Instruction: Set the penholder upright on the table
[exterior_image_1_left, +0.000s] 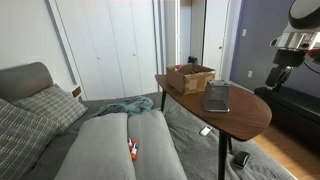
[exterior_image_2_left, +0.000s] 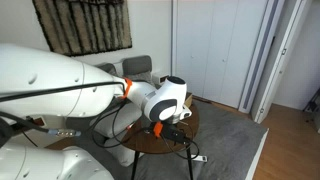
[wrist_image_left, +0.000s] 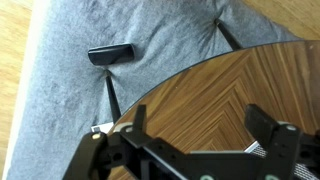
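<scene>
The penholder (exterior_image_1_left: 217, 96), a dark grey mesh cup, lies on its side on the oval wooden table (exterior_image_1_left: 245, 118), near the middle of the top. In the wrist view only a sliver of its mesh (wrist_image_left: 263, 150) shows at the lower right, by one finger. My gripper (wrist_image_left: 200, 125) is open and empty above the table top (wrist_image_left: 210, 85). In an exterior view the gripper (exterior_image_1_left: 282, 78) hangs off the table's far end, apart from the penholder. In an exterior view the arm fills the frame, with the gripper (exterior_image_2_left: 172, 127) above the table (exterior_image_2_left: 150, 145).
A brown open box (exterior_image_1_left: 190, 77) stands on the table behind the penholder. A grey sofa (exterior_image_1_left: 90, 140) with cushions is beside the table. A black object (wrist_image_left: 110, 53) lies on the grey rug. Thin table legs (wrist_image_left: 110, 95) show below the rim.
</scene>
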